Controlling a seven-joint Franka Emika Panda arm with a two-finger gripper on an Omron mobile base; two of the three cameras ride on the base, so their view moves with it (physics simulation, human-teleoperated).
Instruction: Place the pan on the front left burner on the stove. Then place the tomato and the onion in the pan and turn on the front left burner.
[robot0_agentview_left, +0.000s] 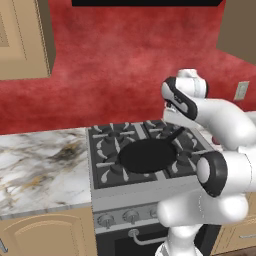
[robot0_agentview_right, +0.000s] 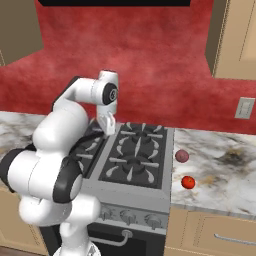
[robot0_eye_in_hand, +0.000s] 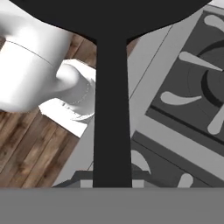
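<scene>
The black pan hangs low over the front of the stove, its bowl between the front left burner and the front right one. Its thin handle slants up and back to my hand. My gripper points down over the stove's right half, shut on that handle. In the hand view the handle runs straight up from the bottom edge to the pan's dark bowl. The red-orange tomato and the mauve onion lie on the marble counter right of the stove.
Marble counter lies left of the stove and more to its right. A row of knobs sits above the oven-door bar. Red wall behind, wooden cabinets above, a wall socket at the right.
</scene>
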